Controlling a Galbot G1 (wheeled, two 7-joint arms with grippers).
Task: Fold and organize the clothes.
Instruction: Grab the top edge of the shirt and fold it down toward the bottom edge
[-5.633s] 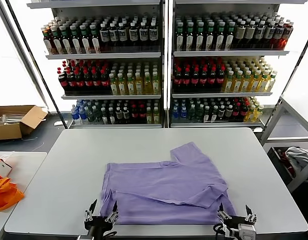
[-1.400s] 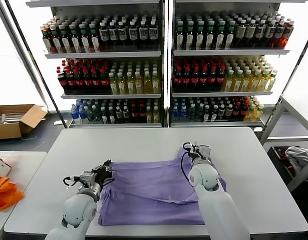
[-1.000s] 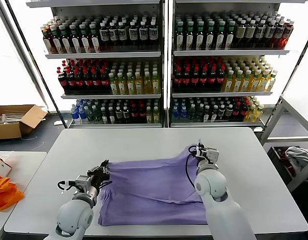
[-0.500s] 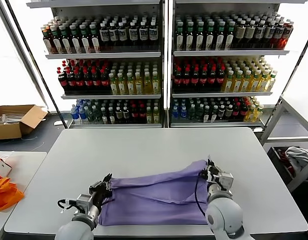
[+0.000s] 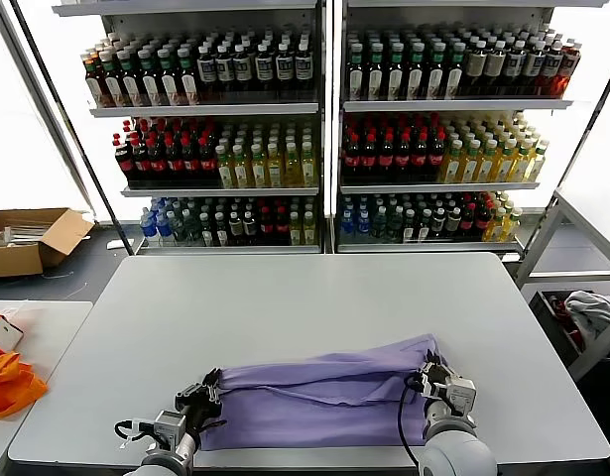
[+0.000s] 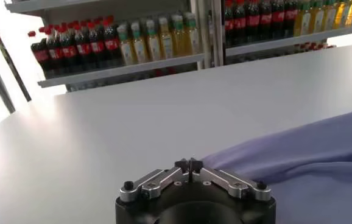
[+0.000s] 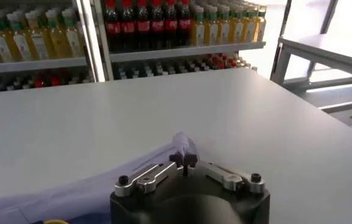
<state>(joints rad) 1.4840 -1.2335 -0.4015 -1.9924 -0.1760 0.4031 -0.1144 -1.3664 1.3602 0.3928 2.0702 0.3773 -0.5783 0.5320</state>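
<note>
Both end effectors pinch the T-shirt; orange bag lies well apart.

Lavender T-shirt, thin soft fabric, folded over into a long wrinkled band, lying across the near edge of the worktop

- Grey table is seen centre.
- Bottle-stocked shelves are seen at 12 o'clock.
- Cardboard box is placed at 9 o'clock.
- Orange bag is seen at 8 o'clock.
- Grey-white cloth heap is seen at 4 o'clock.
</note>
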